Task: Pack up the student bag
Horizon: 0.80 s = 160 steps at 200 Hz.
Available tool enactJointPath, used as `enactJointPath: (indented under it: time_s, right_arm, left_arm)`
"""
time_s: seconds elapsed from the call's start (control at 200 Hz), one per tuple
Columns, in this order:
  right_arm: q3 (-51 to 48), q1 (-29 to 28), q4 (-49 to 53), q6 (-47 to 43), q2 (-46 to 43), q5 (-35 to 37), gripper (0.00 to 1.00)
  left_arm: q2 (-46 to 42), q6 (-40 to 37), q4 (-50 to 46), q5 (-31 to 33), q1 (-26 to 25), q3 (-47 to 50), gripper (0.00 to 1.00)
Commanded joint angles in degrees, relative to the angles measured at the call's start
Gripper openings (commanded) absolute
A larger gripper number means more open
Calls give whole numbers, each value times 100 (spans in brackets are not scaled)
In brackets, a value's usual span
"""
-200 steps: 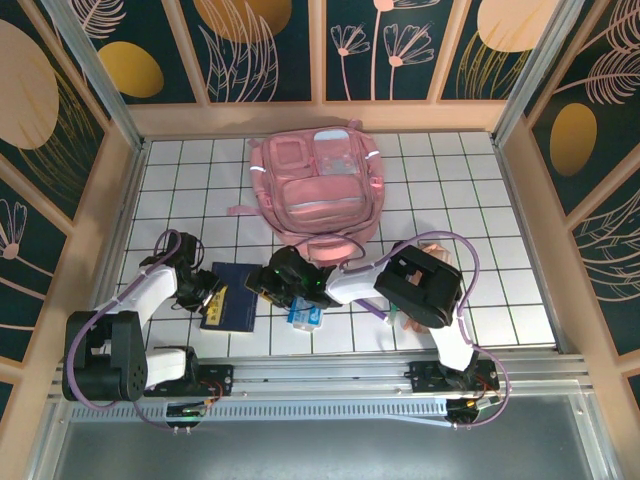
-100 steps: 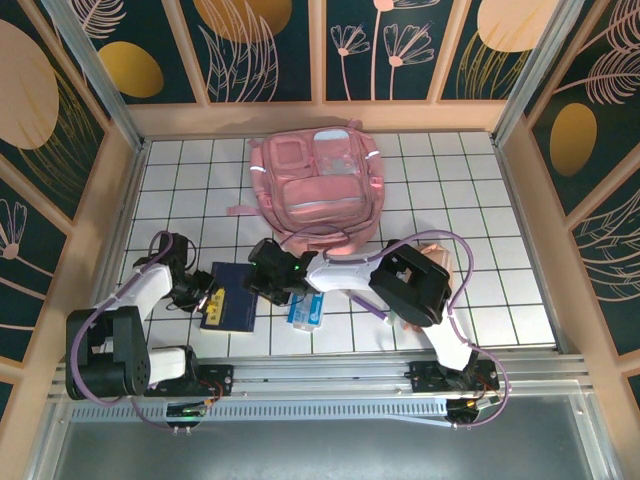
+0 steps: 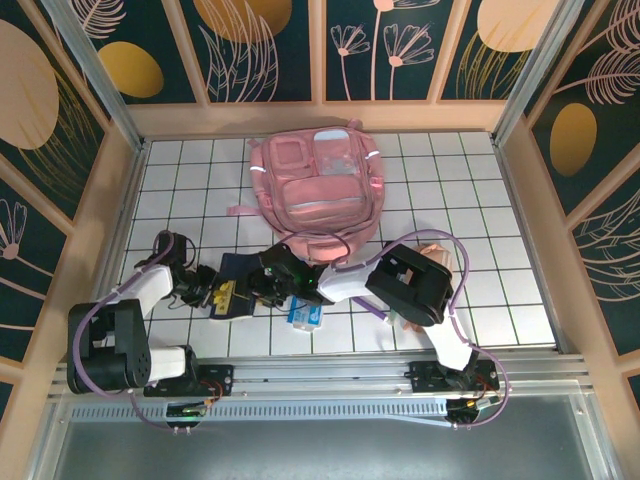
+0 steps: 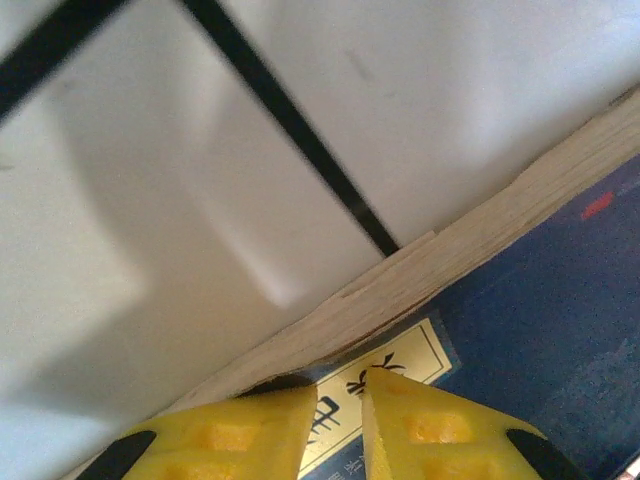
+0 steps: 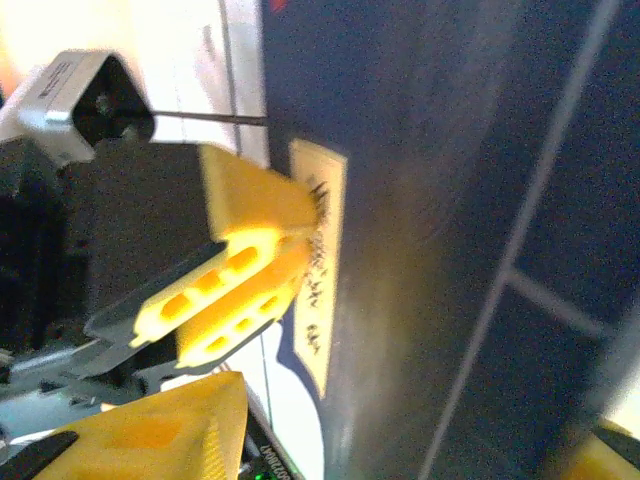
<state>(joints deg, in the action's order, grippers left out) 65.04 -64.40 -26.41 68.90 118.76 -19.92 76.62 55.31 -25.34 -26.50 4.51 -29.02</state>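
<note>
Left pincer (image 4: 340,390): narrow, part open at book (image 4: 540,330) edge beside label (image 4: 405,362).
Right pincer (image 3: 262,285): wide, facing book cover.
Student bag (image 3: 315,180): beyond both pincers, on desk (image 3: 470,200).

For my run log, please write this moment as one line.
left gripper: part open at navy book edge | right gripper: open beside it | student bag: behind, book outside

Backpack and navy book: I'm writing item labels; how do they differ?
The pink backpack is far bigger than the navy book. The backpack is soft fabric with pockets; the book is flat. The left gripper reaches the book, not the backpack. Both are on the tiled table.
</note>
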Motion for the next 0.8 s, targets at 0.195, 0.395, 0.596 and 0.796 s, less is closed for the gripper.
enactJointPath:
  time_s: [0.195, 0.395, 0.596, 0.796]
  right_arm:
    - [-242, -38, -837, -41, -258, -65, 16]
    - [-399, 5, -299, -216, -680, 252, 3]
    - [-257, 237, 1054, -1044, -1453, 249, 0]
    - [-503, 932, 2805, -2421, -2687, -165, 0]
  left_arm:
    - [757, -119, 379, 781, -117, 890, 32]
    - [-438, -257, -704, 977, -117, -128, 57]
    - [-1181, -993, -1473, 1305, -118, -1582, 68]
    - [-2099, -1312, -421, 570, -286, -1934, 77]
